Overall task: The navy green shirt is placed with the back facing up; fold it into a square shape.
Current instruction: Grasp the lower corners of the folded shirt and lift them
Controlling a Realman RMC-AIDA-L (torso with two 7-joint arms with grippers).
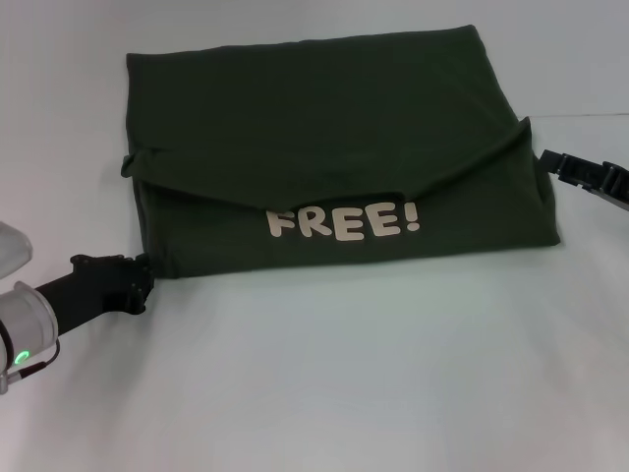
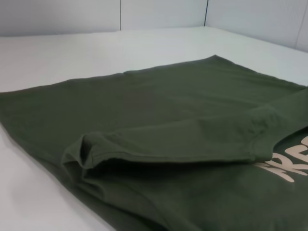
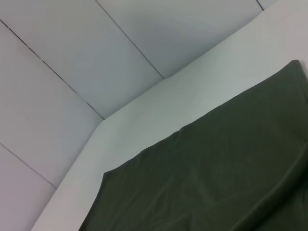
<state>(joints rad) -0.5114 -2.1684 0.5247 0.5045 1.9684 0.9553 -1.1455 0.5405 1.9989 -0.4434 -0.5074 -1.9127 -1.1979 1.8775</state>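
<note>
The navy green shirt (image 1: 324, 147) lies on the white table, folded into a wide rectangle. Its plain back faces up, and a flap across the near part shows the cream letters "FREE!" (image 1: 344, 222). My left gripper (image 1: 141, 278) is low at the shirt's near left corner, touching or just beside the hem. My right gripper (image 1: 552, 162) is at the shirt's right edge, level with the fold line. The left wrist view shows the layered fold (image 2: 159, 154) close up. The right wrist view shows the plain fabric (image 3: 216, 173).
The white table (image 1: 324, 393) stretches around the shirt on all sides. Pale wall panels (image 3: 72, 57) stand behind the table's far edge.
</note>
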